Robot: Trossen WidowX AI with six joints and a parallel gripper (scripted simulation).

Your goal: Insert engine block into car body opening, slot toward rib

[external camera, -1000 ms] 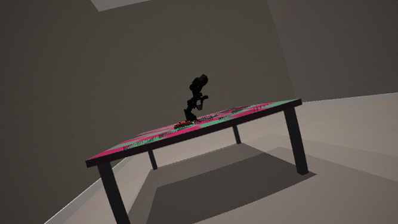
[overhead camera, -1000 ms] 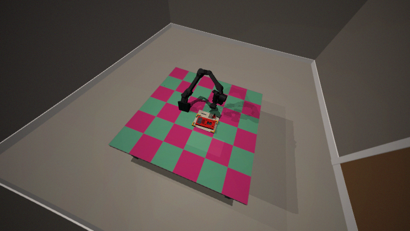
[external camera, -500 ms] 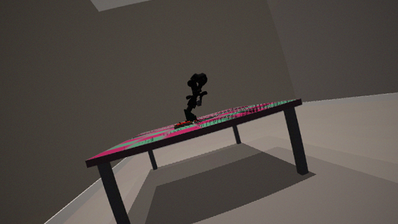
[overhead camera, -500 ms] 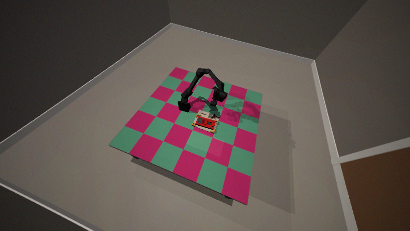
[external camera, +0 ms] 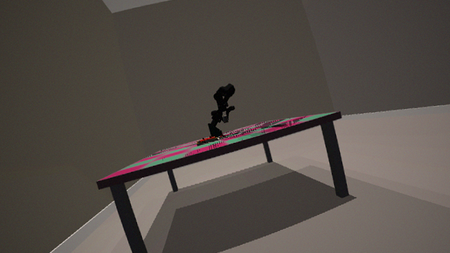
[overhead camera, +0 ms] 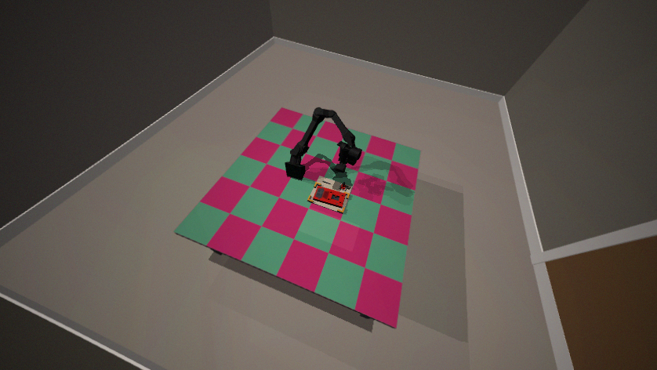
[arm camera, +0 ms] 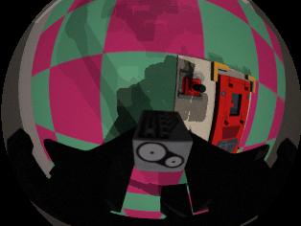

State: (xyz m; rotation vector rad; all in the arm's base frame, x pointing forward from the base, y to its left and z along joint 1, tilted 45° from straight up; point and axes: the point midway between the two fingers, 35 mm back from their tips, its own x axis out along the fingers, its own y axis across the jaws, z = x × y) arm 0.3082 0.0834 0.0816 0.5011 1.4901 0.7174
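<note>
Pincer [overhead camera: 339,168] [external camera: 225,120] [arm camera: 159,131]: clamped on block [external camera: 225,117] [arm camera: 162,146], above bench [overhead camera: 320,225] [external camera: 223,152] [arm camera: 77,96]. Hazard: you lower it off-line or slot misturned; block may jam on the rib.

Looks like matt black plastic on arm [overhead camera: 309,132] [external camera: 223,91], with slight sheen along links. Looks like smooth dull grey plastic or painted metal on engine block [arm camera: 159,154]; cannot tell which. Reads as flat, hard plastic on red panel [overhead camera: 339,201] [arm camera: 230,126] and pale base [overhead camera: 327,182] [arm camera: 200,66]. Shows smooth, matt finish on tabletop [overhead camera: 301,264] [external camera: 218,150] [arm camera: 77,102], dark matt finish on table legs [external camera: 130,227], smooth, low-sheen surface on floor [overhead camera: 137,183] [external camera: 277,245].
</note>
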